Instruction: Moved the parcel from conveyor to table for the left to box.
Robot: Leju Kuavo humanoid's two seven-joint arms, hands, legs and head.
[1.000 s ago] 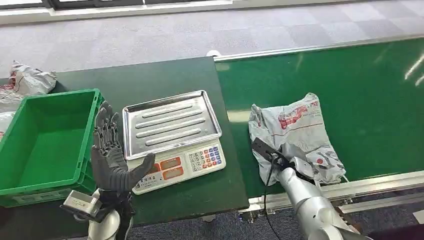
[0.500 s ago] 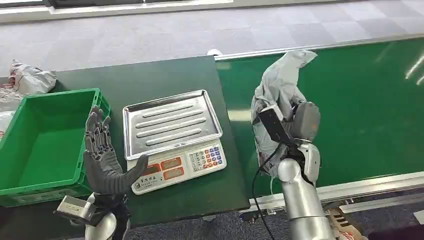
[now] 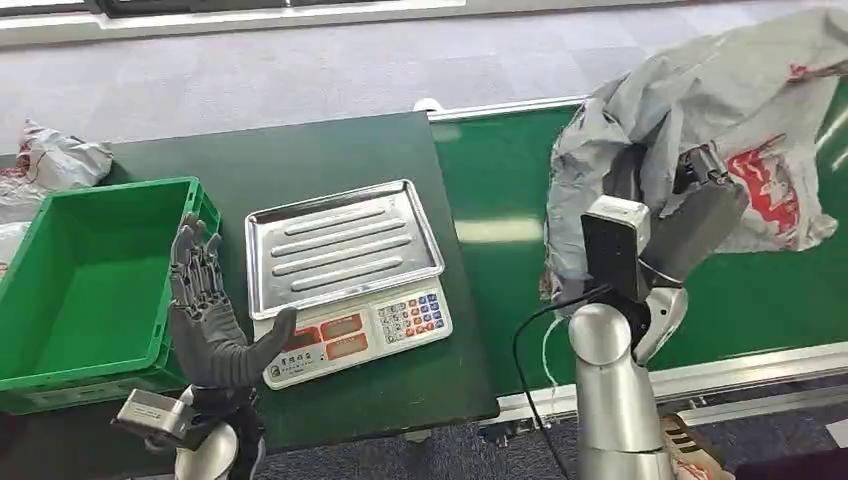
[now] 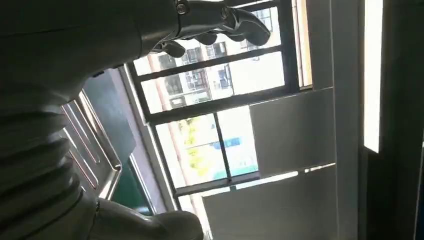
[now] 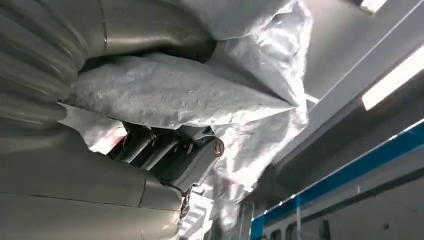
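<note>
My right hand [image 3: 690, 205] grips the grey plastic parcel [image 3: 740, 100] with red print and holds it high above the green conveyor belt [image 3: 520, 180]. The wrist view shows the crumpled parcel [image 5: 175, 95] pinched between the thumb and the dark fingers [image 5: 165, 150]. My left hand [image 3: 205, 315] stands upright and empty with fingers spread, at the near left of the dark green table [image 3: 300, 155], between the green box [image 3: 90, 280] and the scale. In the left wrist view the left hand [image 4: 220, 25] has its fingers loosely extended toward a window.
A weighing scale [image 3: 345, 275] with a steel tray and keypad sits mid-table. Other grey parcels [image 3: 55, 160] lie on the table behind the green box. The conveyor's metal rail [image 3: 740, 370] runs along the near edge.
My right hand has lifted the parcel off the belt, raising it up and to the right. The left hand has barely moved.
</note>
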